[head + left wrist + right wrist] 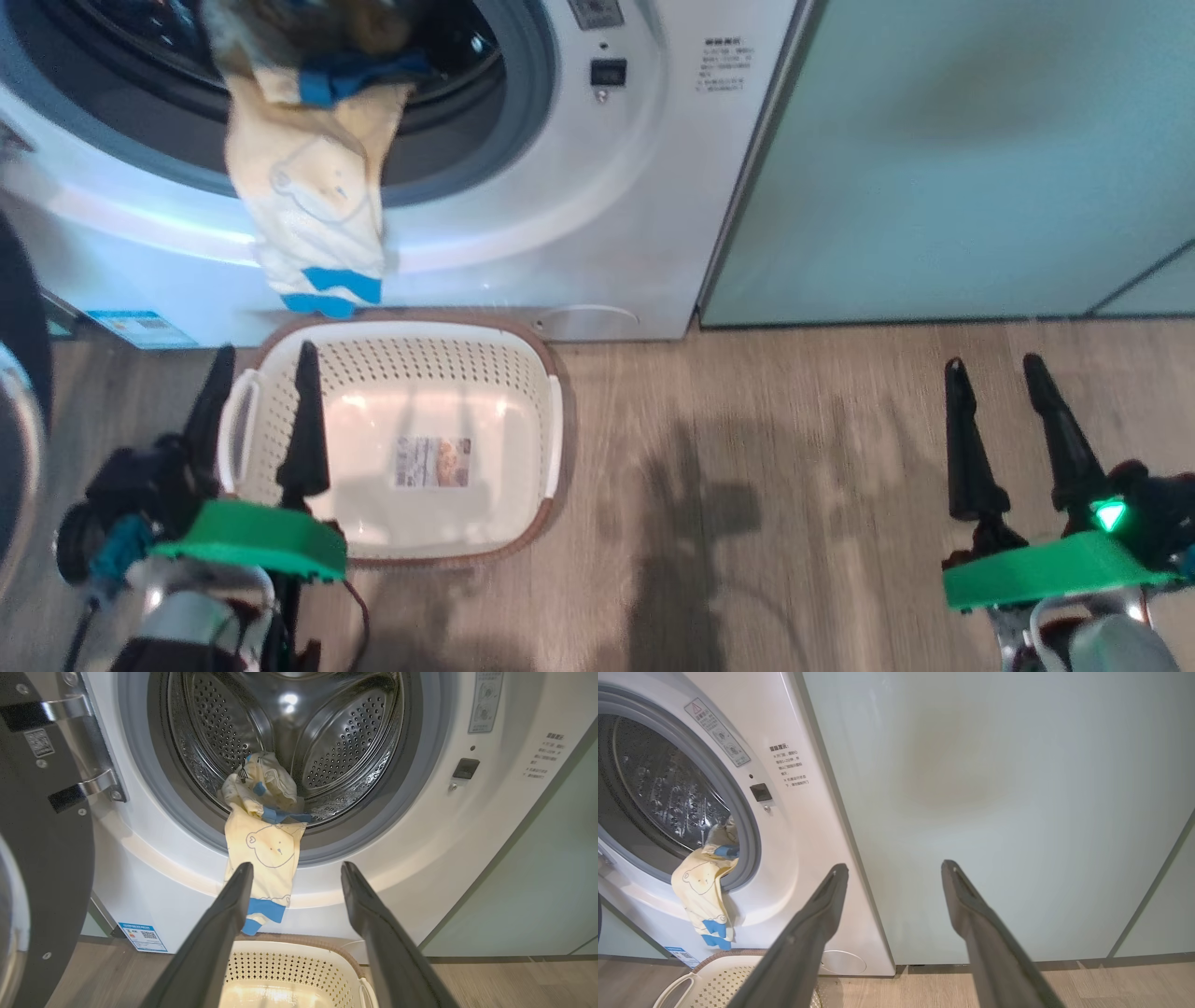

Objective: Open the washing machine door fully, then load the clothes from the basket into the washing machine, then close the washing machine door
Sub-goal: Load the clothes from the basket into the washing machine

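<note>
Wood floor (747,485) lies bare ahead in the head view, leaving free room between the arms. The left gripper (265,350) and right gripper (991,362) both have their fingers spread wide and hold nothing. The basket (557,420) sits against the washing machine (597,233), its labelled bottom showing. The left gripper's fingers appear on either side of its left handle, so a careless move could hook the handle and drag the basket. The clothes (313,187) hang half out of the opening, hem just above the basket's rim.

From the left wrist, one bunched part lies inside the drum (289,728) while the bear-print part droops over the grey gasket (140,788). Shutting now would likely pinch fabric in the seal, or the hanging weight could pull everything back out. The washing machine door (46,868) stands open close on the left, a hard edge limiting sideways swing.

From the right wrist, the pale green cabinet (994,812) faces the spread fingers, apart from them, with open floor below
</note>
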Robot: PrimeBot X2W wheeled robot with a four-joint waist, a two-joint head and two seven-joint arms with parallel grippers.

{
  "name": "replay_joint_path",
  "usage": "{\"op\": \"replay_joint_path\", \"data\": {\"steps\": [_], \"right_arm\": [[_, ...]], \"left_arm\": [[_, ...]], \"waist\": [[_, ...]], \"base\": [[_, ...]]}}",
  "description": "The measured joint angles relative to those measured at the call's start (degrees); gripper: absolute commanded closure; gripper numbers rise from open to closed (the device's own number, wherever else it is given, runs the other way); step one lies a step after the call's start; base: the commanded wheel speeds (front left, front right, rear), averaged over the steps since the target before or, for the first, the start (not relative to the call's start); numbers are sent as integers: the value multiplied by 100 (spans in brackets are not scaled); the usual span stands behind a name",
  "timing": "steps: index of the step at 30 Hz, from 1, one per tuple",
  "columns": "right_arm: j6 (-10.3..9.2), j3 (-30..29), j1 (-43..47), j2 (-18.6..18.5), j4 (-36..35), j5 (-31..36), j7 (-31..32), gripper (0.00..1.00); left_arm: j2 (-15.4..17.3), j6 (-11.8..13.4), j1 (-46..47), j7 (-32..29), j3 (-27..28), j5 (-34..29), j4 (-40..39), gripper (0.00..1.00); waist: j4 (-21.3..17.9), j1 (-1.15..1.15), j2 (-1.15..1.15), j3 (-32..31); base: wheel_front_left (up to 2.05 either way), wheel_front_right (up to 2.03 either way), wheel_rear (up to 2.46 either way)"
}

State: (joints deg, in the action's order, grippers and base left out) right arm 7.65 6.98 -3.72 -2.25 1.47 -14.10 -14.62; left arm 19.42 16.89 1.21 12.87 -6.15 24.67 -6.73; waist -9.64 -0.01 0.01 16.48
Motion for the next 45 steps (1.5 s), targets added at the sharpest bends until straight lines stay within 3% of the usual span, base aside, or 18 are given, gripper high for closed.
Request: {"op": "replay_joint_path", "data": {"steps": [20,34,45], "right_arm": [[0,162,693,0,249,97,0,0],[0,245,688,0,247,108,0,0],[0,274,609,0,201,108,0,0]], "left_arm": [[-304,44,-761,76,-320,3,110,0],[-304,84,-761,67,-368,14,145,0],[-302,-122,-200,-33,-476,164,691,0]], "waist": [[350,0,0,-1140],[362,1,0,-1049],[325,1,0,-727]], "base": [[0,0,0],[0,0,0],[0,0,0]]}}
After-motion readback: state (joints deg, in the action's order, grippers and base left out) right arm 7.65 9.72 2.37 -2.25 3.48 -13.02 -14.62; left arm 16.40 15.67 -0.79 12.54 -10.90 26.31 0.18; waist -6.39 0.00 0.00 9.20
